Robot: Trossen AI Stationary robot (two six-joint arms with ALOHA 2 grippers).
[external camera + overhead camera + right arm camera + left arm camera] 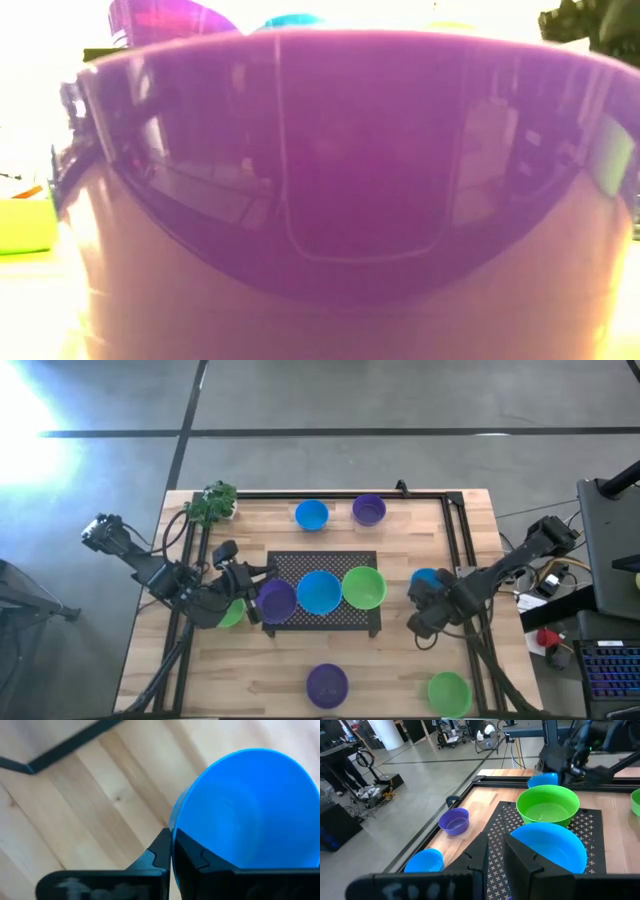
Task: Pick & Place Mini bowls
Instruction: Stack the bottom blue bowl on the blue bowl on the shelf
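**Right end effector at a bowl**

We see the right end effector (170,851) pinching the rim of a blue mini bowl (250,810) just right of the black mesh mat (352,618). The left end effector (252,588) hovers empty, high above the purple bowl (277,600) on the mat's left edge, which sits beside a blue bowl (319,592) and a green bowl (364,587).

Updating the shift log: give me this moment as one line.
mat: purple, blue, green bowls | left gripper: high above the bowls, empty | right gripper: shut on blue bowl rim, right of mat
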